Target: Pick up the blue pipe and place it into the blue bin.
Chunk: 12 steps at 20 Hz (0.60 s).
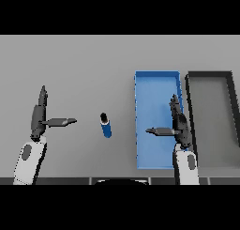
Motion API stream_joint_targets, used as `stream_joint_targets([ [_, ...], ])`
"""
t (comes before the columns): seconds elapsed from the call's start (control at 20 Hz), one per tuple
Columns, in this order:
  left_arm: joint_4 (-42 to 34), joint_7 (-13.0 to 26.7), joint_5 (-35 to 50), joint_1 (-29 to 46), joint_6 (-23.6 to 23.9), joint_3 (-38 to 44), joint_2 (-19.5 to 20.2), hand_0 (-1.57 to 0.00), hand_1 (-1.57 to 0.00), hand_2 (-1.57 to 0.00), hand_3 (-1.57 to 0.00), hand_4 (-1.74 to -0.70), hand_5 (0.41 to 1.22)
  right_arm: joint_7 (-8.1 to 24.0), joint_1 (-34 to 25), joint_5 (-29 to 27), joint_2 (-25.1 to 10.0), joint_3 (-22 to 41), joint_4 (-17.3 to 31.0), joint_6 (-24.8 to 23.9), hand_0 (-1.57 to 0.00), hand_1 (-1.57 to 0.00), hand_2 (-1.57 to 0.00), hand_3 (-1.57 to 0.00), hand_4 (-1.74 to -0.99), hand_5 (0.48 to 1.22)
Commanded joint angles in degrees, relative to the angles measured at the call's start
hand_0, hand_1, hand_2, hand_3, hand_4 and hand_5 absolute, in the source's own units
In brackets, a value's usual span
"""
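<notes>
The blue pipe (106, 126) is a short blue cylinder with a dark top end, standing on the grey table between my two hands. The blue bin (149, 83) is a shallow rectangular tray right of the pipe. My right hand (178, 123) hovers over the bin's right part, fingers straight and thumb out toward the pipe, holding nothing. My left hand (38, 116) is at the left, fingers straight, its thumb pointing at the pipe from a short distance. Both hands are open.
A dark grey bin (233, 107) lies just right of the blue one, reaching the view's right edge. Bare grey table (84, 65) spreads behind and left of the pipe.
</notes>
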Motion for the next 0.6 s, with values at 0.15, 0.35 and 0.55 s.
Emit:
stream_joint_targets([
  [0.15,0.0,-0.4,0.0,0.0,0.0,0.0,0.0,0.00,0.00,0.00,0.00,-1.01,0.586,0.0,0.0,0.0,0.0,0.0,0.0,-0.1,0.00,0.00,0.00,0.00,-1.222,0.603],
  [0.35,-1.3,-7.2,-0.6,4.0,-10.1,-2.5,6.5,0.00,0.00,0.00,0.00,-1.01,0.588,-5.2,3.7,4.0,-5.1,2.8,-3.6,3.0,0.00,0.00,0.00,0.00,-1.227,0.603],
  [0.55,-1.5,-8.1,-1.0,4.1,-14.5,-3.7,9.5,0.00,0.00,0.00,0.00,-1.01,0.587,-3.8,5.3,6.6,-7.0,4.8,-6.7,3.8,0.00,0.00,0.00,0.00,-1.231,0.599],
])
